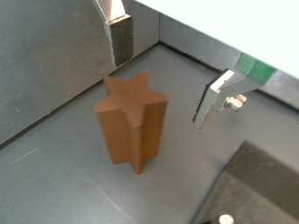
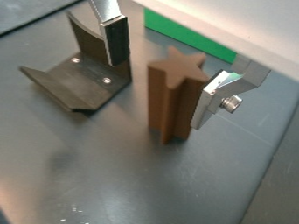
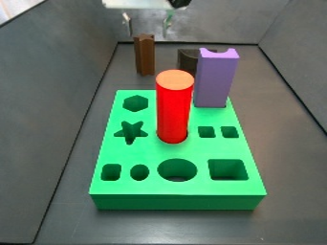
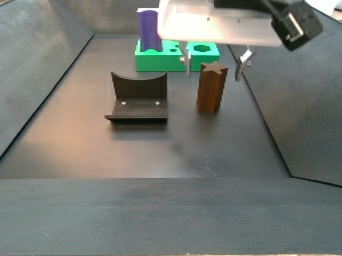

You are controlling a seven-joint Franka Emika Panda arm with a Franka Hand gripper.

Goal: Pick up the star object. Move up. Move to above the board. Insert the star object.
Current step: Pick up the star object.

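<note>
The star object [image 1: 131,122] is a tall brown prism standing upright on the dark floor, also seen in the wrist view [image 2: 176,96] and in both side views [image 3: 145,55] [image 4: 210,88]. My gripper [image 1: 167,70] [image 2: 163,70] is open and sits over it, one silver finger on each side of its top, with a gap on both sides. In a side view the gripper [image 4: 214,58] hangs just above the star. The green board [image 3: 205,151] with shaped holes lies apart from the star; it also shows in the side view [image 4: 167,62].
A red cylinder [image 3: 174,105] stands in the board and a purple notched block [image 3: 219,77] stands at its far edge. The fixture [image 2: 76,74] [image 4: 138,98] stands on the floor beside the star. Grey walls enclose the floor.
</note>
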